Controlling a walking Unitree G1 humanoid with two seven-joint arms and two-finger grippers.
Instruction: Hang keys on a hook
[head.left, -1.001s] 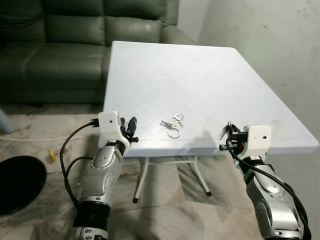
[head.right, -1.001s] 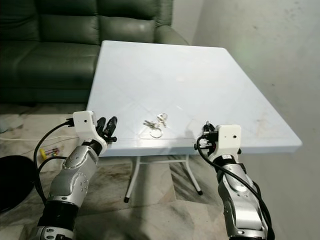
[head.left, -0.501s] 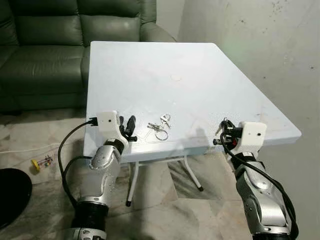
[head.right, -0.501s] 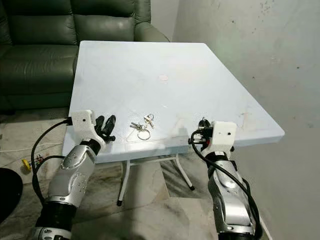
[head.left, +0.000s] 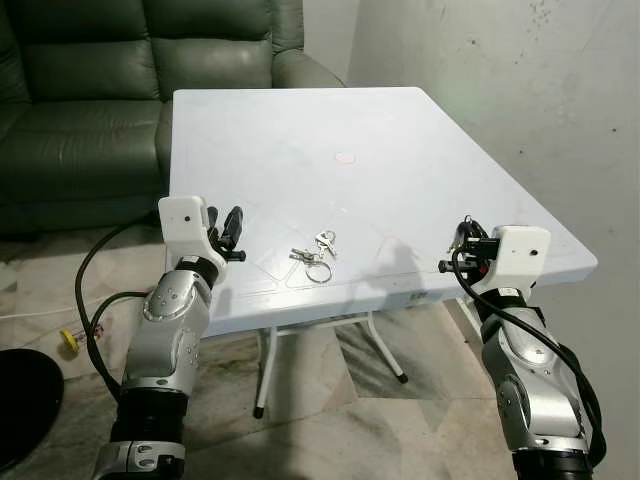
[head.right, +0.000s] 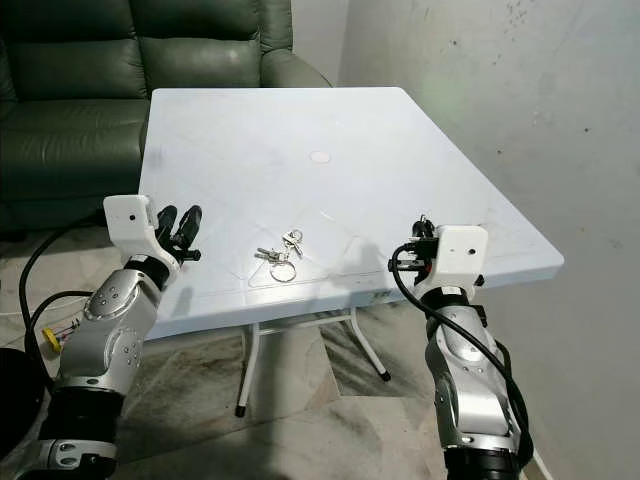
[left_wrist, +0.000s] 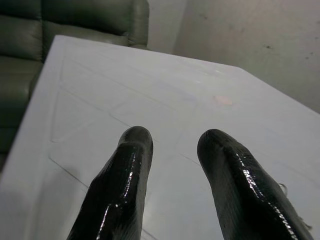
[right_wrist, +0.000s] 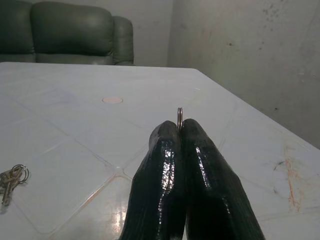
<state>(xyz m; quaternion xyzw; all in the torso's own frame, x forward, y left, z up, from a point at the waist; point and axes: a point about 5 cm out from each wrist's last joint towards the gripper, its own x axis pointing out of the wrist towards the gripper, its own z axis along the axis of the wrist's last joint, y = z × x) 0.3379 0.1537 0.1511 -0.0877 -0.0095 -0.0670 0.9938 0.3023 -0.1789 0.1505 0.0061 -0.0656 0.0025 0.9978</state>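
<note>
A bunch of silver keys on a ring (head.left: 315, 258) lies on the white table (head.left: 400, 140) near its front edge, also seen in the right wrist view (right_wrist: 11, 177). My left gripper (head.left: 232, 225) is open above the table's front left edge, left of the keys, its fingers (left_wrist: 132, 145) apart with nothing between them. At the table's front right edge, my right gripper (head.left: 462, 240) is shut, and a thin metal ring (right_wrist: 180, 114) sticks up between its fingertips.
A dark green sofa (head.left: 100, 100) stands behind the table on the left, a bare wall (head.left: 520, 80) on the right. A small round mark (head.left: 345, 157) sits mid-table. On the floor lie a black round object (head.left: 20, 400) and a small yellow item (head.left: 70, 340).
The camera has moved closer and turned, so the table sits differently in view. Both grippers are slightly higher relative to the table edge; the keys on the table lie as before.
</note>
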